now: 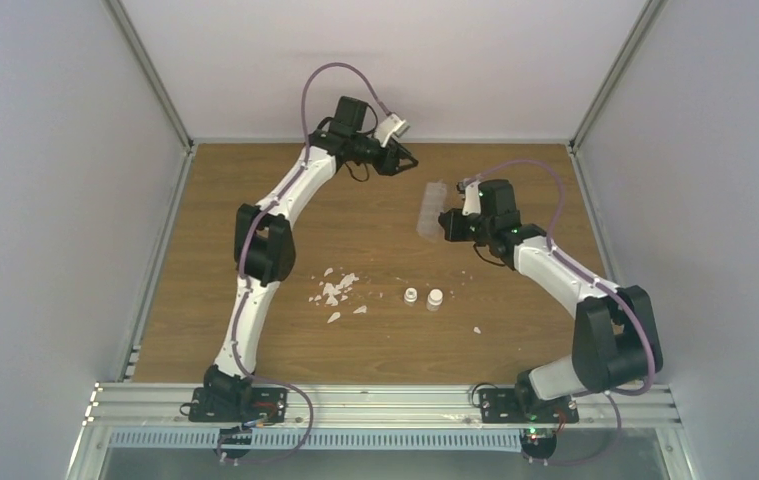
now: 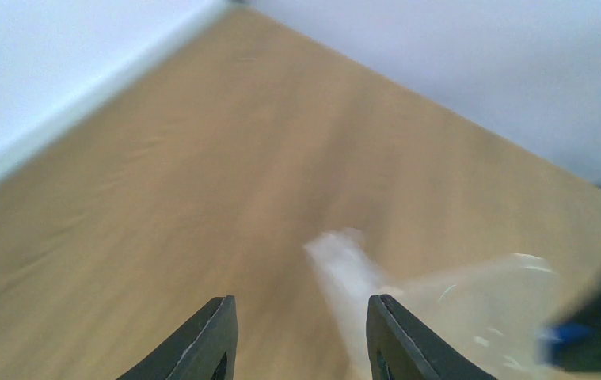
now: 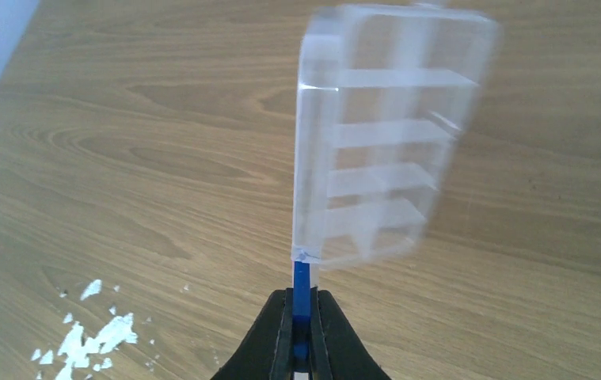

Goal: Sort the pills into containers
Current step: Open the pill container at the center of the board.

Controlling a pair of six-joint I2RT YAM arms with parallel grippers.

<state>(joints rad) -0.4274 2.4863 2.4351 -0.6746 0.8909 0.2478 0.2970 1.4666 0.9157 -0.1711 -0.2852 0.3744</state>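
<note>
Near-centre of table (image 1: 375,350): two small white vials (image 1: 435,299) side by side, with white flakes (image 1: 336,291) scattered just left of them. Further out, right of centre: right gripper (image 3: 301,299) clenched on a blue tab (image 3: 302,277) at the near corner of the clear organiser box (image 3: 384,150). Box is tilted and blurred, can't tell if it touches the wood. Far side: left gripper (image 2: 301,340) released, jaws wide, nothing between them. Box sits just near-right of it.

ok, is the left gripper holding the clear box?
No: the left gripper stands open and empty; the right gripper pinches the clear box by its blue tab.
</note>
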